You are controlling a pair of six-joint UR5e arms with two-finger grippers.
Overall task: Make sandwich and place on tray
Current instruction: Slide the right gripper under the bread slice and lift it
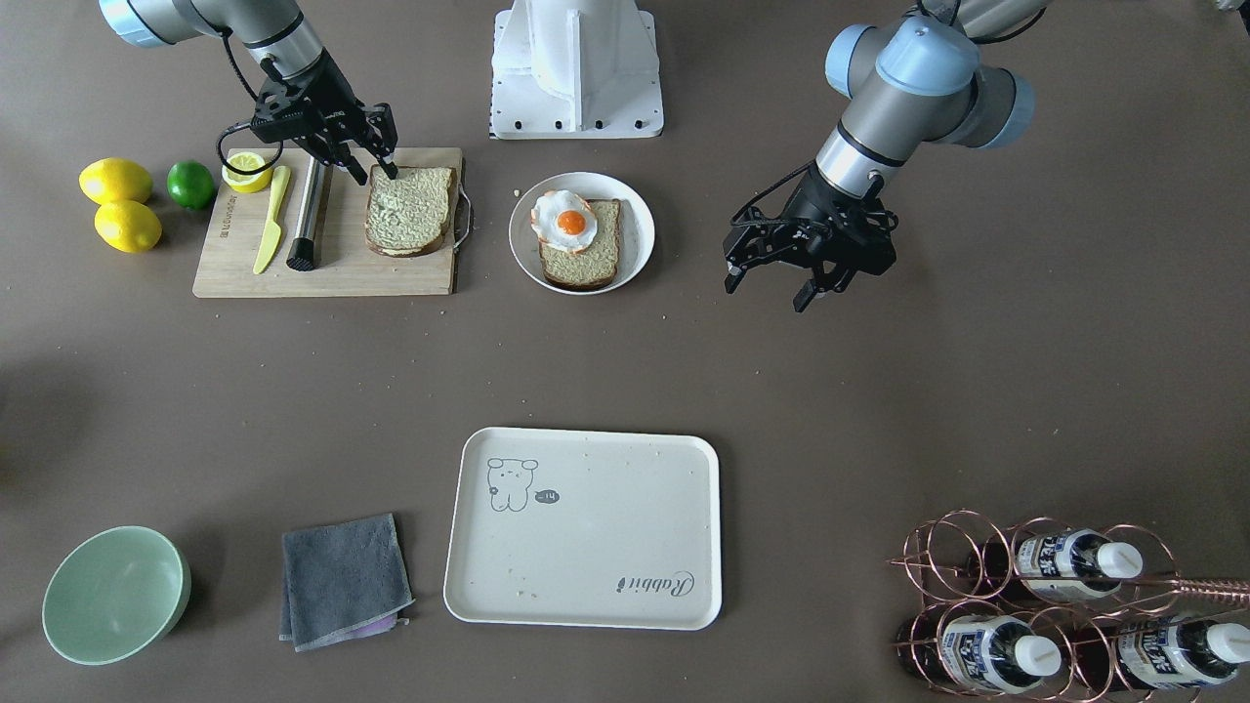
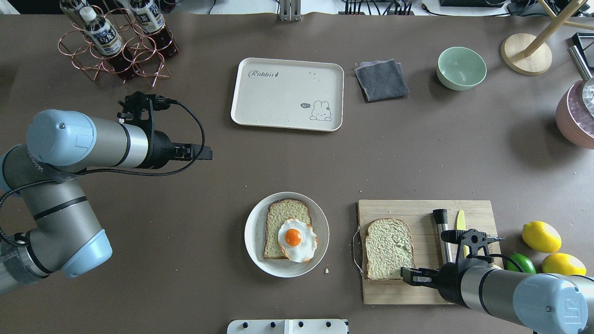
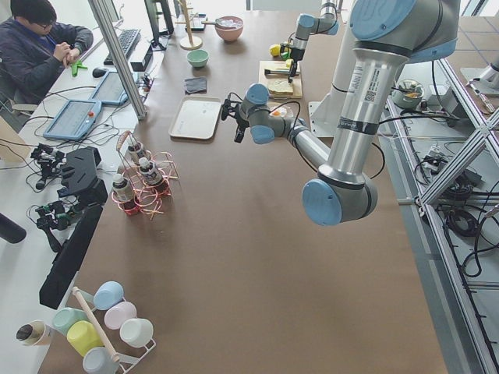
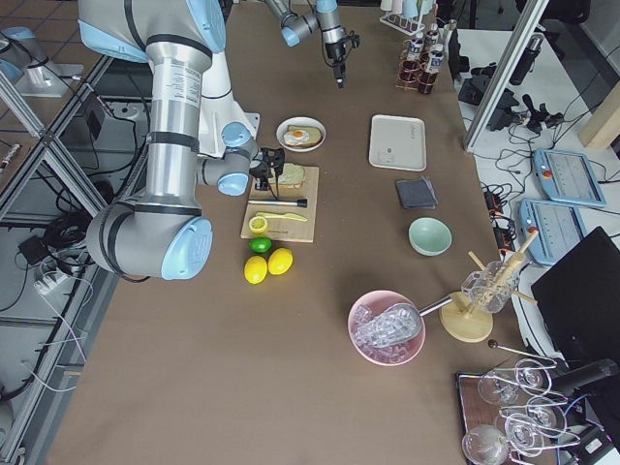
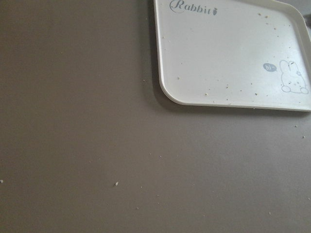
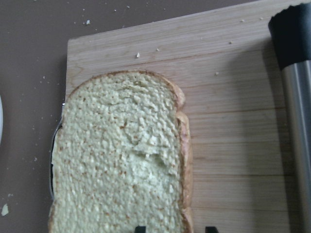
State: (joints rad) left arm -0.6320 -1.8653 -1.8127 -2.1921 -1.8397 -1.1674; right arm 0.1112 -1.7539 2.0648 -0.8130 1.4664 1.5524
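Taking the plate (image 1: 520, 234) as the ref point: on it lies one bread slice (image 1: 586, 266) w/ the fried egg (image 1: 564, 221) draped over its robot-side corner, so half the sandwich is stacked. The loose slice (image 1: 410, 210) lies flat on the cutting board (image 1: 332, 273), just beside the plate on the robot's right. Its long axis runs robot-to-operators, domed end pointing away from the robot. The right claw (image 1: 373, 168) hangs over that slice's robot-side corner, the one farther from the plate, jaws spread and pinching nothing. In its wrist view one fingertip (image 6: 140, 228) sits over bread and the other over bare wood, i.e. straddling the crust edge. Can't tell if the tips touch, since only slivers show at the frame's bottom. The right arm is clearly the nearer one. I'd guess it must close on that edge, lift, then carry the slice sideways to the plate. The left claw (image 1: 767, 293) hovers on the plate's opposite side over bare desk (image 1: 879, 410), also spread and empty; its wrist cam shows no fingers at all. The tray (image 1: 586, 586) sits well beyond the plate, operators' side, w/ only crumbs on it. The egg hides part of the slice beneath.
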